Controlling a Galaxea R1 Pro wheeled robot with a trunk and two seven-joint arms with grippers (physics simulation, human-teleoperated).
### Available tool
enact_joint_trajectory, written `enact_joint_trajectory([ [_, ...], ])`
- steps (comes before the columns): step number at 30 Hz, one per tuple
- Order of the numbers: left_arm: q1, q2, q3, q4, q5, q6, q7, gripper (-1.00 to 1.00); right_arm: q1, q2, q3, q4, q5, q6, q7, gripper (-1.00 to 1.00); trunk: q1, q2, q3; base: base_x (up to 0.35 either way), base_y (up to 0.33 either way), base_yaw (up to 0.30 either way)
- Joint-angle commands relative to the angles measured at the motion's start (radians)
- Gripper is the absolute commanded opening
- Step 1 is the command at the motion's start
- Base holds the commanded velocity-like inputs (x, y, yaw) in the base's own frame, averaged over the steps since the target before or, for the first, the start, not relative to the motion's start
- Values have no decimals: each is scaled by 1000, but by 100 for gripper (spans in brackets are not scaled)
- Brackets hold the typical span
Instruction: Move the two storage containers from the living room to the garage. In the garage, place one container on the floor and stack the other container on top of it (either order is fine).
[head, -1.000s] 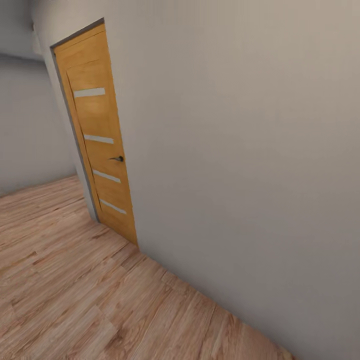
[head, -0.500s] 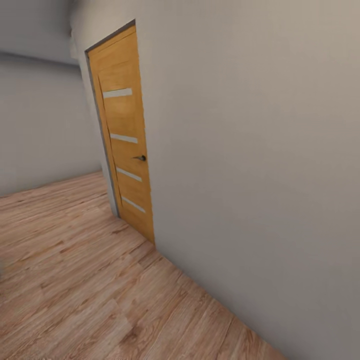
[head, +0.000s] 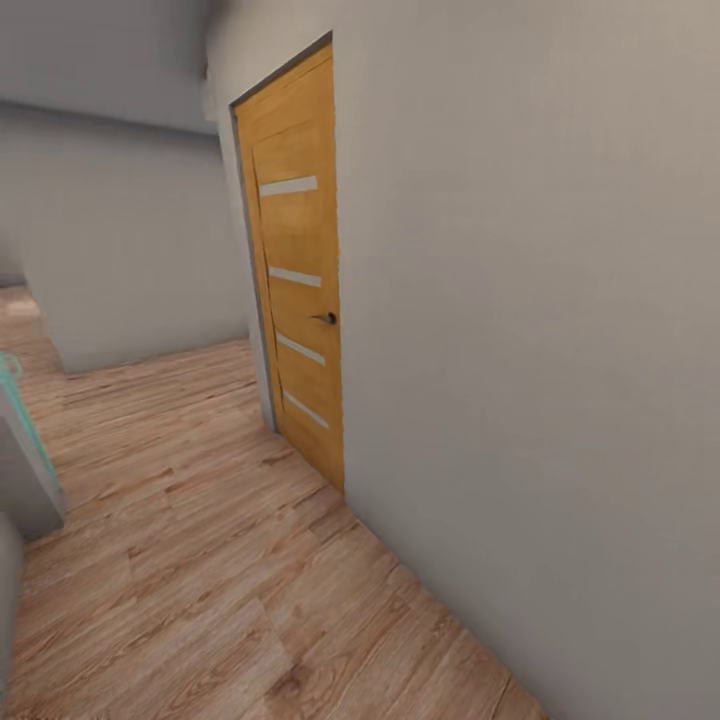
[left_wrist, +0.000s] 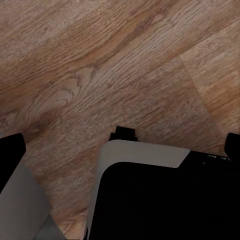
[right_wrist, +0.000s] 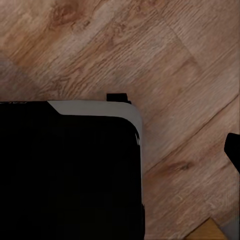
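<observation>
Door (head: 297, 270) honey-orange (pale horizontal stripes); wall (head: 530, 300) grey-beige; plank flooring (head: 200, 580) light brown woodgrain.

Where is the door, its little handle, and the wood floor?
Door (head: 298, 230), head view, on its orange upper panel.
Door handle (head: 326, 318), head view, on the dark lever.
Wood floor (head: 200, 560), head view, on bare planks beside the wall.

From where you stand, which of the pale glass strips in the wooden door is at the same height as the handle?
On the wooden door, none of the glass strips; the dark handle is between the second and third from the top.
</observation>
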Motion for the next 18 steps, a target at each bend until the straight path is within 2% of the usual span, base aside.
enact_joint_trajectory([
  [1,-1,0,-9,1,8,-3,2,100,-1,0,5,3,-5,-6,-1,100,1,-1,-1,241,0,273],
  [18,-1,-1,-9,1,8,-3,2,100,-1,0,5,2,-5,-6,-1,100,1,-1,-1,242,0,273],
])
